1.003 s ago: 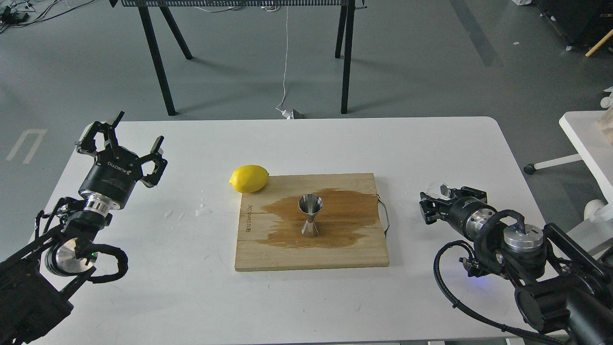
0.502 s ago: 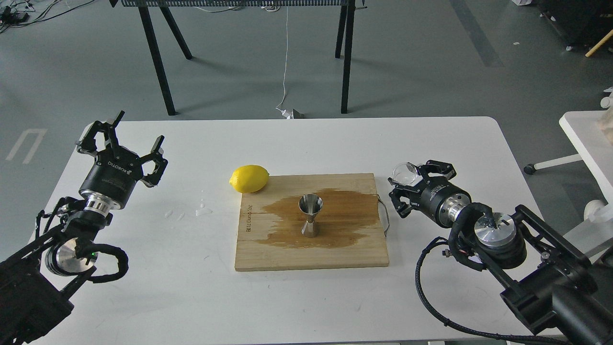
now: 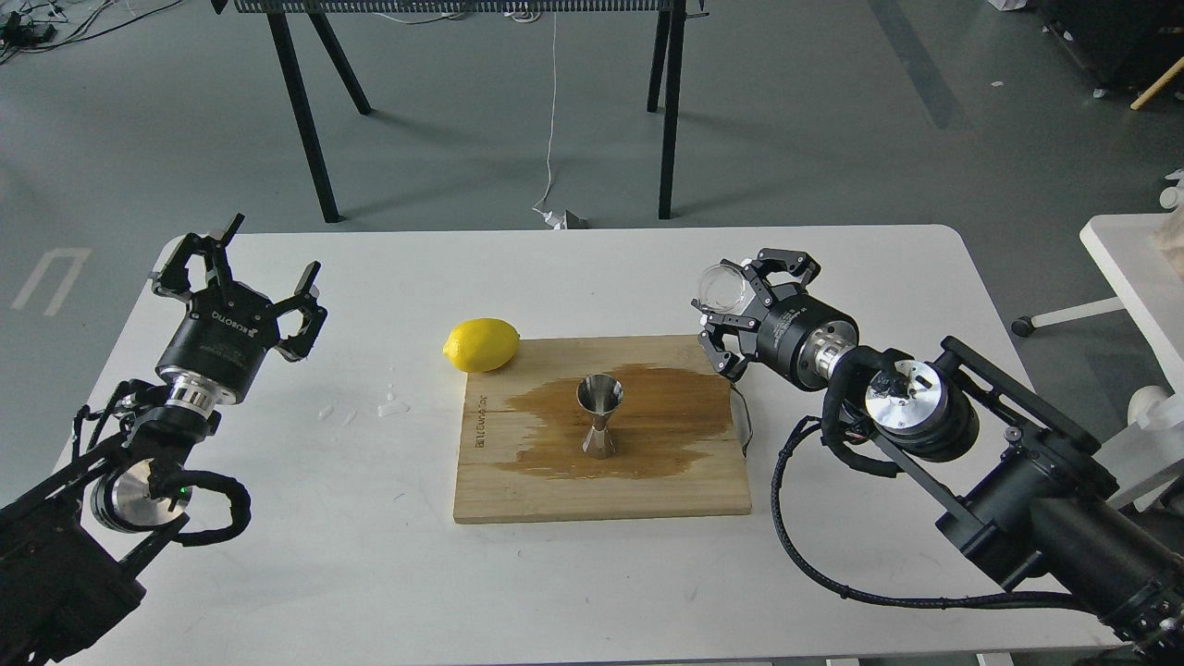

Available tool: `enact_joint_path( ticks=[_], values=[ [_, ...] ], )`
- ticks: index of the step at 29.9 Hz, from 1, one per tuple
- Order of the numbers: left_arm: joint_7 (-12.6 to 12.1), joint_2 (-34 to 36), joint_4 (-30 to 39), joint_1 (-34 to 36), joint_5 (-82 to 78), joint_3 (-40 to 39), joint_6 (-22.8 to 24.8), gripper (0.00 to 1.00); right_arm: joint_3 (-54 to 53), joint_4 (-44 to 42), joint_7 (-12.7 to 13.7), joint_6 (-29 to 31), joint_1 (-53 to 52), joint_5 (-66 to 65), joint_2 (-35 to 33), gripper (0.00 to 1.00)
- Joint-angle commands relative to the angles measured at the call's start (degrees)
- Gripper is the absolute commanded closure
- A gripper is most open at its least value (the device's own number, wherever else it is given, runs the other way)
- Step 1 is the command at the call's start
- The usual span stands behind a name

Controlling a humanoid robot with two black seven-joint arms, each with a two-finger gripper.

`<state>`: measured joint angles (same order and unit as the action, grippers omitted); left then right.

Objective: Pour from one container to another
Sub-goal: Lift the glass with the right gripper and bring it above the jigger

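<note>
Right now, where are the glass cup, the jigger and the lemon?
glass cup [image 3: 719, 287], head view, its clear side wall.
jigger [image 3: 598, 416], head view, its narrow waist.
lemon [image 3: 481, 345], head view, middle of its peel.

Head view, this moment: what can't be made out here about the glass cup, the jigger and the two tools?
- Glass cup, head view: whether it holds liquid; too small and transparent.
- Right tool: where its fingers meet the cup; its dark body hides the contact.
- Jigger: whether its upper cone holds anything; shiny and too small.
- Cutting board: burnt-in lettering, too small to read.
- Left tool: open and empty, but its arm is cut off by the left edge.
</note>
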<state>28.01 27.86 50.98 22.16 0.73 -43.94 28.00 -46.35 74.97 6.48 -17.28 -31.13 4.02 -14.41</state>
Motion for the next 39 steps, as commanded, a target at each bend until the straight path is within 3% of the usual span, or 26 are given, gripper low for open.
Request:
enact_joint_path(
  ticks=[1, 17, 39],
  values=[
    [0.0, 0.0, 0.0, 0.0, 0.0, 0.0, 0.0, 0.12, 2.7, 0.1, 0.9, 0.0, -1.7, -3.0, 0.2, 0.58],
    [0.0, 0.0, -0.2, -0.1, 0.0, 0.0, 0.0, 0.12, 6.4, 4.9, 4.8, 0.3, -2.3, -17.8, 0.1, 0.58],
    [0.0, -0.9, -0.3, -0.1, 0.0, 0.1, 0.0, 0.12, 16.9, 6.7, 4.9, 0.5, -7.5, -22.0, 0.7, 0.58]
  ],
)
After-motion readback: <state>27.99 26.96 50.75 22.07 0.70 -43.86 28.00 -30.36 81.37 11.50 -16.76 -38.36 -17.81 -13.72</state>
